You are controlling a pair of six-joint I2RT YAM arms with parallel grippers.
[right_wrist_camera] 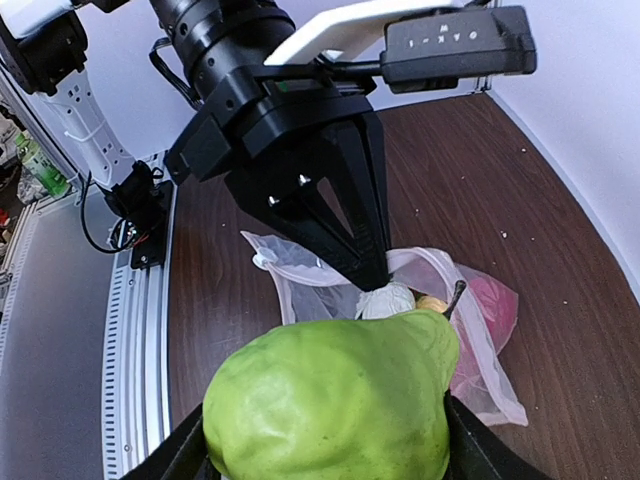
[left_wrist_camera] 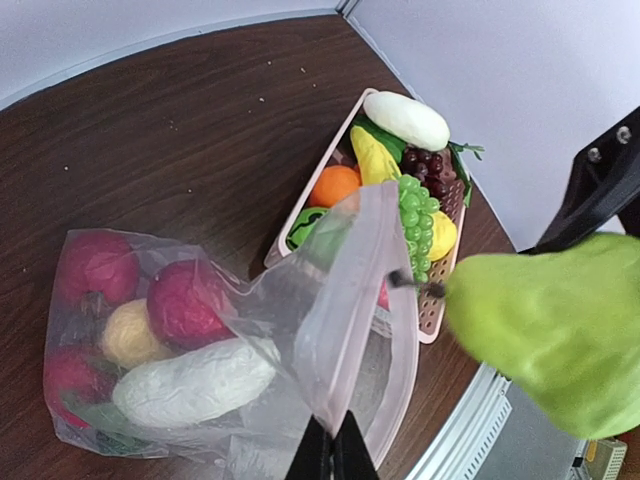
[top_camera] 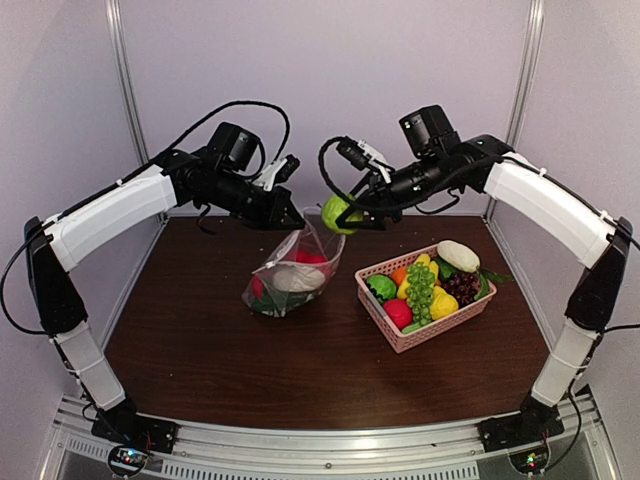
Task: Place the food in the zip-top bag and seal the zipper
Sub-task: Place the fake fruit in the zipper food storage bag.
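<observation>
Your right end effector (top_camera: 347, 214) was clamped on a green pear-shaped fruit (right_wrist_camera: 330, 400), 1 finger on each side of its belly. It hung above the bench, just at the 2 o'clock side of the bag's mouth. I'd judge that fruit light, hard and smooth-skinned, so the rounded belly could have slipped under a loose grip. The widest part was the right place to hold it.

Your left end effector (left_wrist_camera: 330, 452) was drawn narrow, pinching the rim of the zip-top bag (left_wrist_camera: 200, 340) and lifting it so the mouth gaped toward 3 o'clock. The film looked thin, floppy and slick, and it probably stood open only because of that pinch. The zip strip (left_wrist_camera: 408, 340) along the mouth seemed the stiffest part, and so the best hold. Red round pieces (left_wrist_camera: 185, 300), a pale yellow ball and a long white vegetable (left_wrist_camera: 195, 382) lay inside, sagging the bag onto the bench.

The bench (top_camera: 200, 340) was dark wood-grain, flat and matte. A pink lattice basket (top_camera: 440, 328) stood near the bag at 3 o'clock, holding more toy produce. Pale walls (top_camera: 330, 60) closed in at 9, 12 and 3 o'clock.
</observation>
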